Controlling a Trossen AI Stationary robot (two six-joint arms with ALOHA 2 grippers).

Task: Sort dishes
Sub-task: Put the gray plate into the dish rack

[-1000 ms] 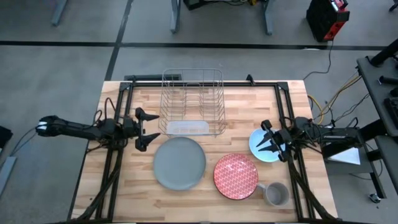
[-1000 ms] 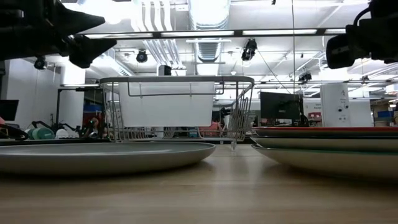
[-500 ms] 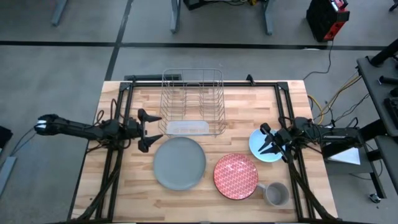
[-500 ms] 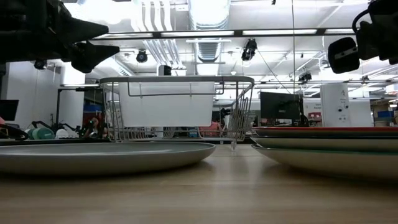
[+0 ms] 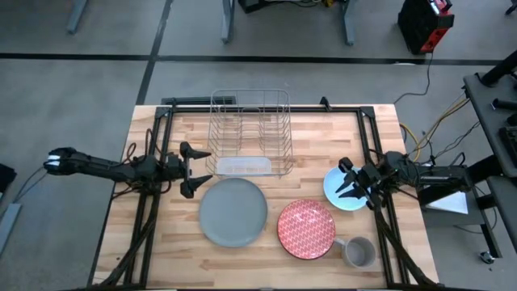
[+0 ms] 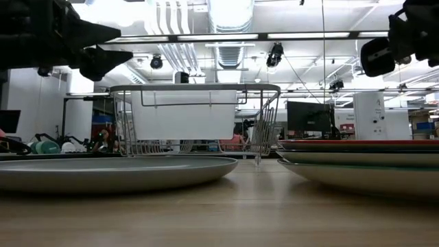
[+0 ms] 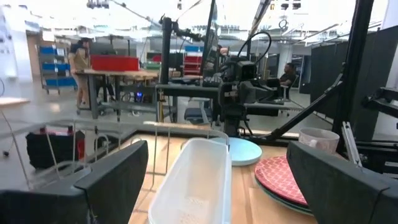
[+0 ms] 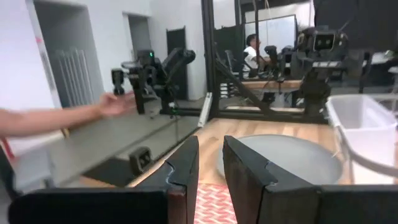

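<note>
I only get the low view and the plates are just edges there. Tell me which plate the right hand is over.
Observer: The right hand hangs over the light-blue plate near the table's right edge, open and holding nothing.
Operator: Now place the left hand.
Observer: The left hand is open too, by the dish rack's left front corner, just off the grey plate's rim.
Operator: Say what lies beside the grey plate.
Observer: The red patterned plate lies to its right, apart from it, with a mug next to it.
</note>
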